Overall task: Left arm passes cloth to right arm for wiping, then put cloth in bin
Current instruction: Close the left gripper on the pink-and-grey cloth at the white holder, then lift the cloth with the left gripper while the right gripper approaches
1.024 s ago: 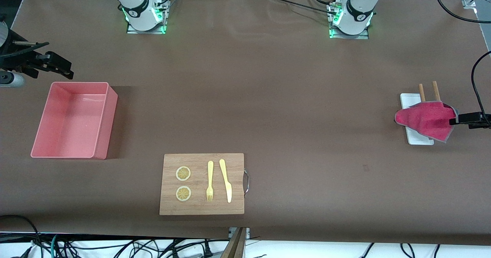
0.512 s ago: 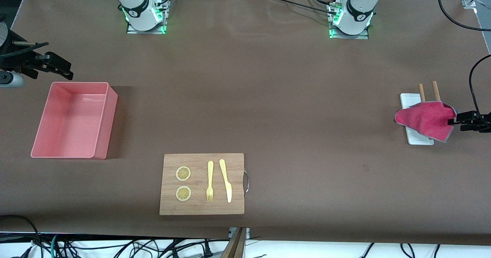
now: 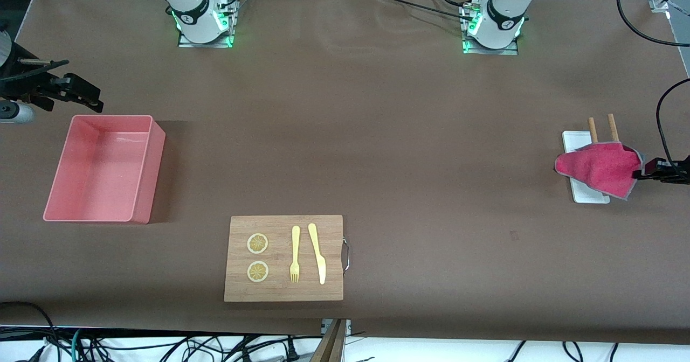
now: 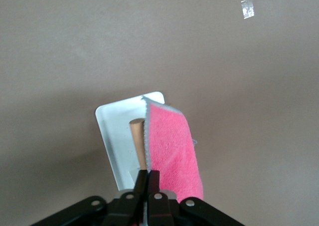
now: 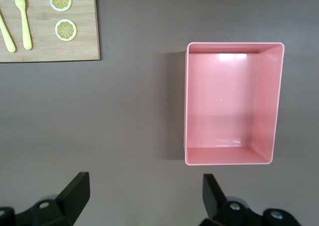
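The left gripper [image 3: 642, 171] is pinching one edge of the cloth [image 3: 595, 169], its fingers pressed together on the hem over the small white tray [image 3: 570, 140] at the left arm's end of the table [image 3: 377, 136]. The cloth is draping across that tray and across two wooden sticks [image 3: 602, 126] that are poking out at its 12 o'clock side.

To do this step well, I judge the left arm should be lifting straight up until the hanging corner is clearing the sticks and tray, so nothing is dragged along, and only then carrying the cloth toward the table's middle with a free edge dangling for the other gripper to take.

The right gripper [image 5: 144, 193] is hovering with fingers spread wide over bare table at roughly 11 o'clock of the pink bin [image 3: 105, 168]; that arm is waiting.

Most of the left arm is cut off at the frame edge. In the left wrist view the fingertips [image 4: 148, 178] are meeting on the cloth [image 4: 172, 151], but how much fabric is caught is hard to judge. Only one stick [image 4: 138, 146] is showing there.
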You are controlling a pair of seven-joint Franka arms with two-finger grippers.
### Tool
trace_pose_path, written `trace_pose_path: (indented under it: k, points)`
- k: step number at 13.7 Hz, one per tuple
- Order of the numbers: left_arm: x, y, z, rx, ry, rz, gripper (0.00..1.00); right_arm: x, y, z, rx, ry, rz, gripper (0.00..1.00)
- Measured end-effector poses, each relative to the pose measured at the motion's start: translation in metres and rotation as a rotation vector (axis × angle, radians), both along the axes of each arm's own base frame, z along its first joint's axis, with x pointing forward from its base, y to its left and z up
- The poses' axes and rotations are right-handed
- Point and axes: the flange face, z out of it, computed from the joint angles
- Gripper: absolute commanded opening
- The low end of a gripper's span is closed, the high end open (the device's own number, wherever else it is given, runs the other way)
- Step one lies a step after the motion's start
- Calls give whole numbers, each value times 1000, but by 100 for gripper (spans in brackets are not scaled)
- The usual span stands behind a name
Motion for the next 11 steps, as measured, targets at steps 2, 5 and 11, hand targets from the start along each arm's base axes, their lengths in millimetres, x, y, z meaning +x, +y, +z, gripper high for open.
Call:
trace_pose_path:
  k: [2,5,11]
  points:
    - [-6,9,0,-3,4,14,0,1,0,-1,0,2,0,100]
    - [-6,6,2,-15,17,6,0,2,1,-5,-1,7,0,100]
    - [-12,-23,54,-36,104,30,0,19,24,-35,-4,37,38,100]
